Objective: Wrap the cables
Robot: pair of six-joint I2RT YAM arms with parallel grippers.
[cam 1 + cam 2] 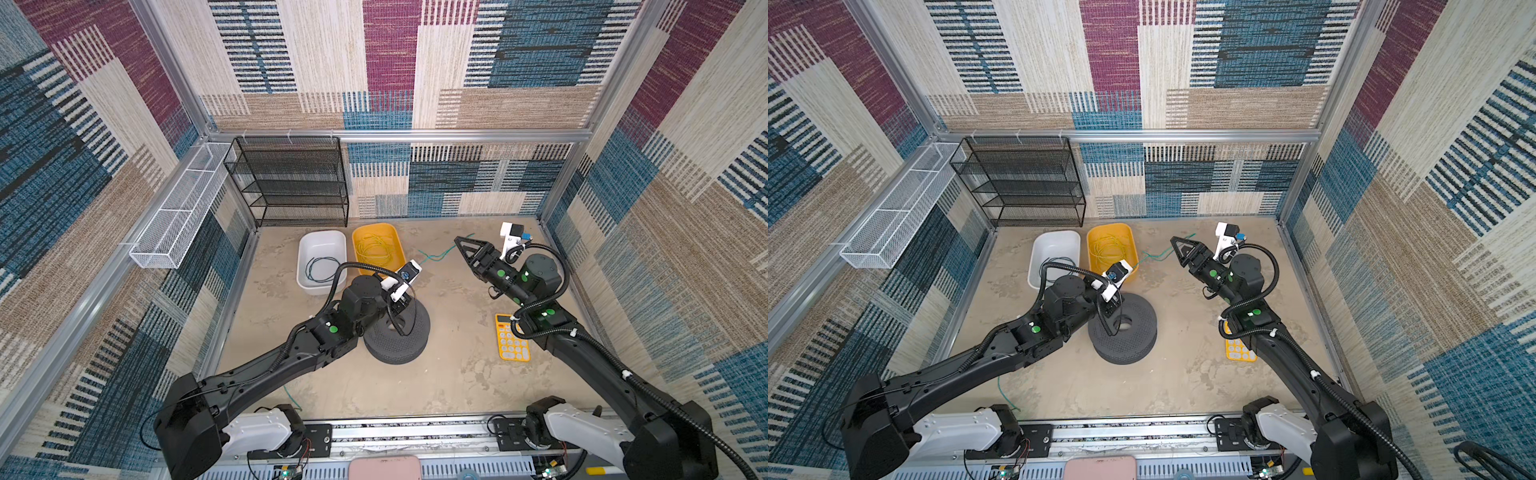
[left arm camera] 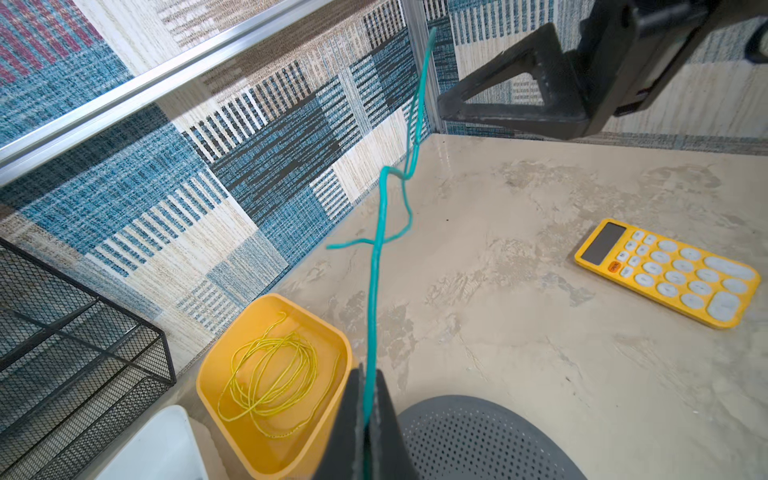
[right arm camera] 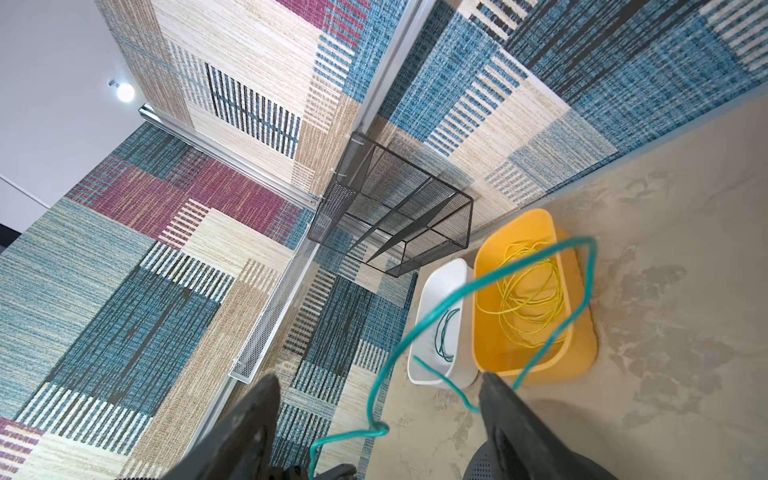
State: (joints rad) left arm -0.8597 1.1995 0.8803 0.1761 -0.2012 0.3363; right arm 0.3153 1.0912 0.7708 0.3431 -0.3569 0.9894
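Okay, left tool [image 2: 365,415] clamps the teal cable [image 2: 376,270]; right tool [image 3: 378,377] gapes, empty. Slack at 12 o'clock can uncoil or snag a spread jaw when you pull away.

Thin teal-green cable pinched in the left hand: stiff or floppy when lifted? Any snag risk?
Probably springy rather than limp: the thin teal-green cable leaves the shut left hand nearly straight and holds kinks along its run. Likely light, being string-thin. It may snag: a loop curls near the fingers of the open right hand.
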